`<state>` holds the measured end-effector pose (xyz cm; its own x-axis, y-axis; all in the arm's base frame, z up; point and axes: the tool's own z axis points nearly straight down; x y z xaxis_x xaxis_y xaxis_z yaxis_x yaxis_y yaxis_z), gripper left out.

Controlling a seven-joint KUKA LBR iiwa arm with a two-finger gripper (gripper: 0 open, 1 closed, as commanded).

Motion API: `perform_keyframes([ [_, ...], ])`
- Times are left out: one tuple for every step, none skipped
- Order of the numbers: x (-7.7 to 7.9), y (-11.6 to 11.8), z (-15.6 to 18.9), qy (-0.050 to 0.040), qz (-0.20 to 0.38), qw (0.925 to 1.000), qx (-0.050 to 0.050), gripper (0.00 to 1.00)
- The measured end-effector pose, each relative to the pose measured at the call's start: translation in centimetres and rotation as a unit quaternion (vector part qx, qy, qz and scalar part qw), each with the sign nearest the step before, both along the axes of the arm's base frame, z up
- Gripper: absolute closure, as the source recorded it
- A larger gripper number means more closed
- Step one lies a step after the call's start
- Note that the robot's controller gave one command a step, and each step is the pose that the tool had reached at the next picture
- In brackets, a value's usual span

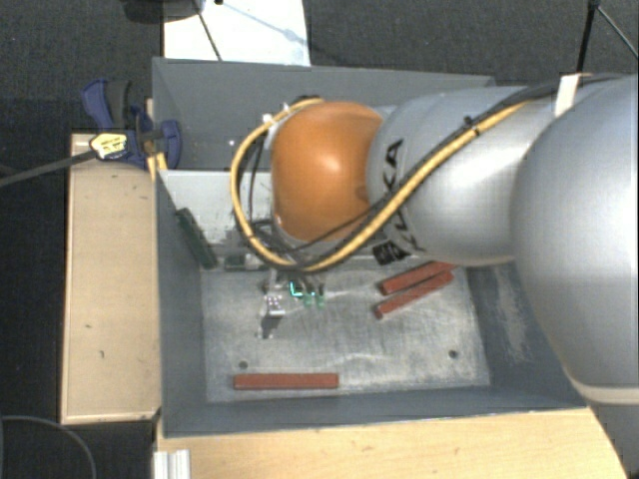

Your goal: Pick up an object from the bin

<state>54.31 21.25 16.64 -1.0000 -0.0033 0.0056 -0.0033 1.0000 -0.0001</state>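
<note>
Our gripper hangs near the centre of the grey metal bin; we cannot tell whether it is released or clenched. Nearest, toward six o'clock, lies a long flat reddish-brown bar, probably stiff, light wood; we would grasp across its middle.

Brown bar front, brown pair rt.
</note>
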Motion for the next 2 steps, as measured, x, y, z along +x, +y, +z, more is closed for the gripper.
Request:
perform_keyframes([
  [0.2, -0.1, 0.4, -0.0036, -0.003, 1.0000, 0.001, 0.00],
  [-1.9, -2.0, -1.7, -0.0076, 0.048, 0.9988, 0.002, 0.00],
])
